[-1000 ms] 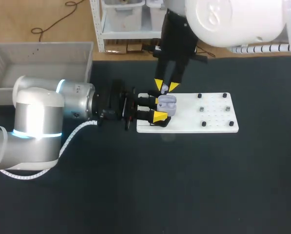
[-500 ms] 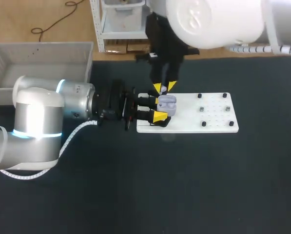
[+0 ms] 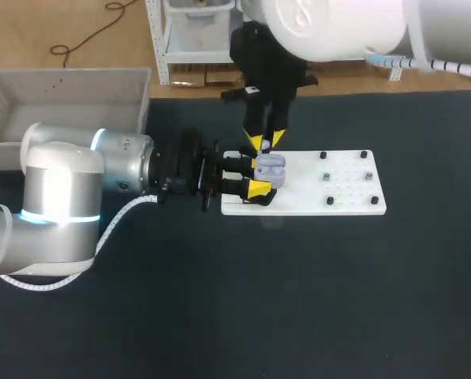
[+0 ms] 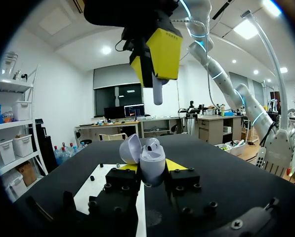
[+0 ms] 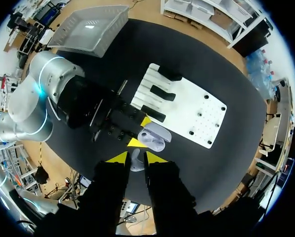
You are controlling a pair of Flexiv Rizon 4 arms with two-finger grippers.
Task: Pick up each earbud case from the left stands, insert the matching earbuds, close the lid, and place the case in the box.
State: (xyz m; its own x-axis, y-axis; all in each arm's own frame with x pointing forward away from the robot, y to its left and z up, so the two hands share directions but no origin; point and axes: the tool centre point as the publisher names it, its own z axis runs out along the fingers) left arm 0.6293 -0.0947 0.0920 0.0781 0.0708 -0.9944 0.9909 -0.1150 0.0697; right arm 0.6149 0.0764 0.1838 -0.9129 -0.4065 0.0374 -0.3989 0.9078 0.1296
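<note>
A pale lilac earbud case [image 3: 273,166] sits at the left end of the white board [image 3: 342,197], and my left gripper [image 3: 260,177] is shut on its lower half. In the left wrist view the case [image 4: 152,163] stands upright with its lid [image 4: 129,148] swung open and one earbud [image 4: 152,144] seated inside. Directly above the case, my right gripper [image 3: 263,143] points down and is shut on a white earbud [image 4: 158,92]. In the right wrist view this earbud [image 5: 136,161] sits between the yellow tips, just short of the open case [image 5: 154,138].
A grey box [image 3: 69,79] stands at the table's far left. Black stands [image 5: 162,93] line the board's left end, and small black pegs [image 3: 327,177] dot its right part. Dark tabletop spreads in front of the board.
My right arm's wrist has shifted left and turned a little, while its tips with the earbud stay over the open case. The left arm and case have not moved.
</note>
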